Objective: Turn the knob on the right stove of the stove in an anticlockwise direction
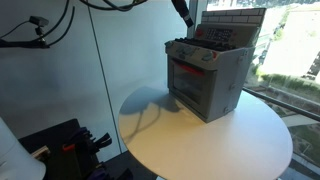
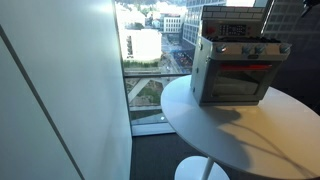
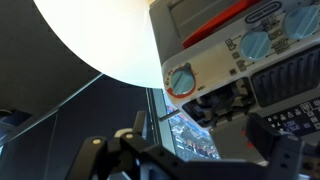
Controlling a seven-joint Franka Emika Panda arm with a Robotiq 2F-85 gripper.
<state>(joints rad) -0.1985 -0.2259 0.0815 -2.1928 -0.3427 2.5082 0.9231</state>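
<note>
The stove (image 1: pixel 210 80) is a small grey toy oven with a red door handle, standing on the round white table (image 1: pixel 230 145). It shows in both exterior views (image 2: pixel 235 70). In the wrist view its control panel (image 3: pixel 215 65) fills the upper right, with a red-ringed dial (image 3: pixel 181 80) and two pale blue knobs (image 3: pixel 256 45). My gripper (image 1: pixel 183 12) hangs above the stove's back corner, apart from it. In the wrist view its dark fingers (image 3: pixel 200 145) stand wide apart with nothing between them. It is open and touches no knob.
The table stands next to a floor-to-ceiling window (image 2: pixel 150 50) with a street far below. A glass wall (image 1: pixel 60 70) and dark equipment (image 1: pixel 70 145) lie beyond the table's edge. The stove's tiled back panel (image 1: pixel 235 22) rises next to the arm.
</note>
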